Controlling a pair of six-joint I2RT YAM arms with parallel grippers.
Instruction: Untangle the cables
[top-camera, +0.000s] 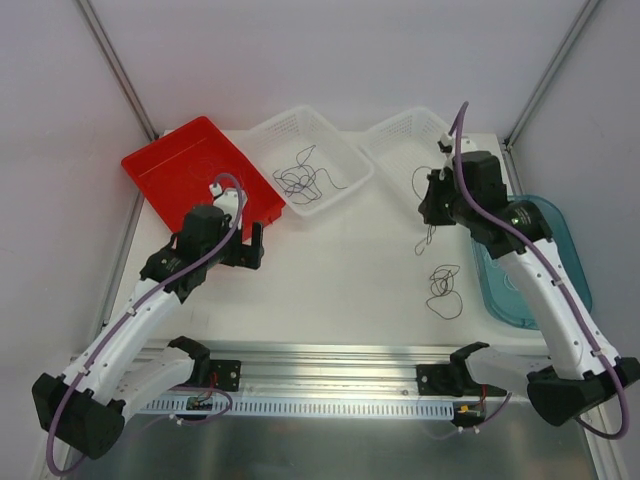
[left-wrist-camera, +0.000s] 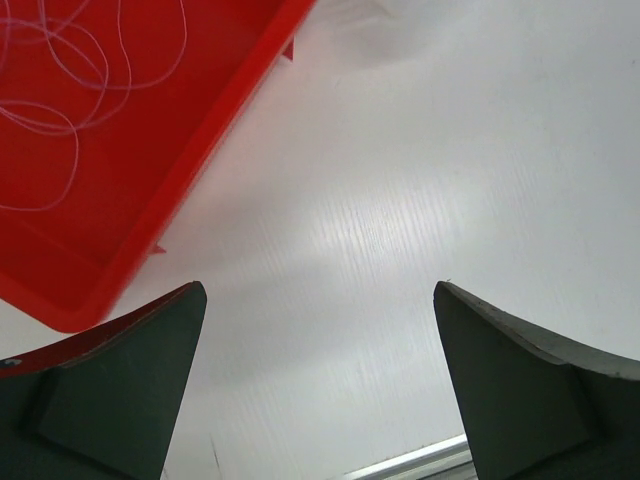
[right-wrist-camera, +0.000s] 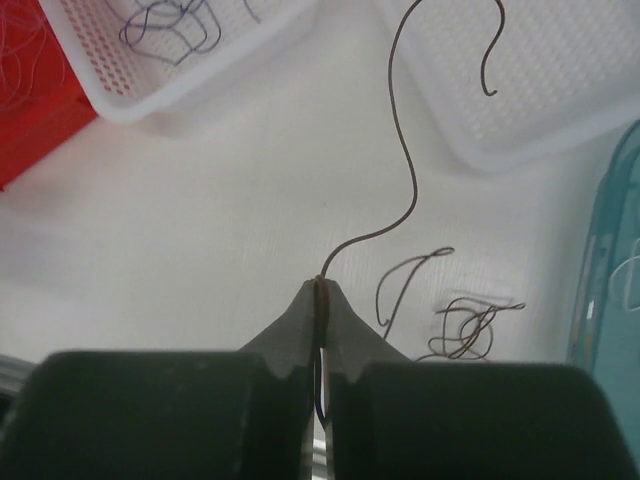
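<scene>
white-shelled left arm (top-camera: 125, 335) and right arm (top-camera: 560, 310), black joints (top-camera: 205, 232), lilac hoses (top-camera: 458, 128), dark wedge-shaped claw fingers (left-wrist-camera: 120, 400)

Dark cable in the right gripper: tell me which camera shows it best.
Right wrist. The dark cable sits pinched in the shut right gripper, curling away in close-up. The top view shows only a faint strand there; the left wrist view misses it.

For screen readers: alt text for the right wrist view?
The right gripper is shut on a thin dark cable curving up from its tips over the white table. Beyond lie a loose tangle of dark cable, white baskets top left and top right, a red tray at left and a teal tray edge at right.
</scene>
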